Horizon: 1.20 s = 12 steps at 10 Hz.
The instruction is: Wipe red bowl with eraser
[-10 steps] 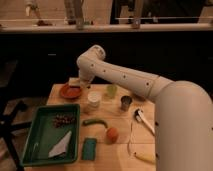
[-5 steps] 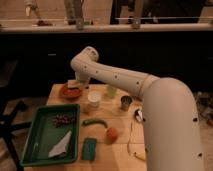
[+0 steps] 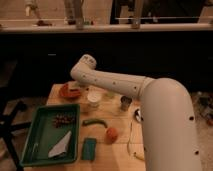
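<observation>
The red bowl (image 3: 65,93) sits at the far left corner of the wooden table (image 3: 117,155), shallow and orange-red. My gripper (image 3: 75,88) reaches down from the white arm's bent elbow (image 3: 87,64) onto the bowl's right side. A small pale grey block, the eraser (image 3: 73,85), shows at the gripper's tip over the bowl's inside. The gripper is shut on it, and the forearm hides most of the fingers.
Right of the bowl stand a white cup (image 3: 93,99), a pale green cup (image 3: 109,94) and a metal cup (image 3: 125,103). A green tray (image 3: 35,142) holds a white napkin. A green vegetable (image 3: 94,121), an orange fruit (image 3: 111,133), a teal sponge (image 3: 89,148) and a banana (image 3: 133,149) lie nearby.
The arm has come down a little, with the gripper still over the red bowl's right side. Nothing else on the table has moved.
</observation>
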{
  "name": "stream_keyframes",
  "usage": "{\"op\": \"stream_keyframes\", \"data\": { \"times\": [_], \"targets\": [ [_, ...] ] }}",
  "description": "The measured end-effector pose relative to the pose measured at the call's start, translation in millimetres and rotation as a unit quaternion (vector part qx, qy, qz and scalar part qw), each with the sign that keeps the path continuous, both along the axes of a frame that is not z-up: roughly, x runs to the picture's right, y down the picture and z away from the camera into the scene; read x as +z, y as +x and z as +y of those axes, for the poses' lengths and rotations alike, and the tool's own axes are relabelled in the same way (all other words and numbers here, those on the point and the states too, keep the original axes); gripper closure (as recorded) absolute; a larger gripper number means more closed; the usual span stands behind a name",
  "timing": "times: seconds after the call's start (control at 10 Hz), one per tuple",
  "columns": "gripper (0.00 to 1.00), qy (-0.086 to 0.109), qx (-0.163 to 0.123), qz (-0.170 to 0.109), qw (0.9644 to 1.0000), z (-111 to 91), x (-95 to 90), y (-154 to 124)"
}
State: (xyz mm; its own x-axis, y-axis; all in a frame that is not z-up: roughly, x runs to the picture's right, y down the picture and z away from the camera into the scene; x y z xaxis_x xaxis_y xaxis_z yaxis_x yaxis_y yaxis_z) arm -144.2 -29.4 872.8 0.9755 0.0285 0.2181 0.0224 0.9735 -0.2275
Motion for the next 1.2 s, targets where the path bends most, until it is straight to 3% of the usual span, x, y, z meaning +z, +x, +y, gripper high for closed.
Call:
{"op": "stream_keyframes", "data": {
  "times": [0.3,0.7,1.2],
  "targets": [
    [1.0,0.01,-0.002,0.003,0.9999,-1,9.5,-4],
    [1.0,0.014,-0.028,0.016,0.9994,0,27.6,-16],
    [1.0,0.0,-0.052,0.037,0.998,9,54.6,-22]
  ]
}}
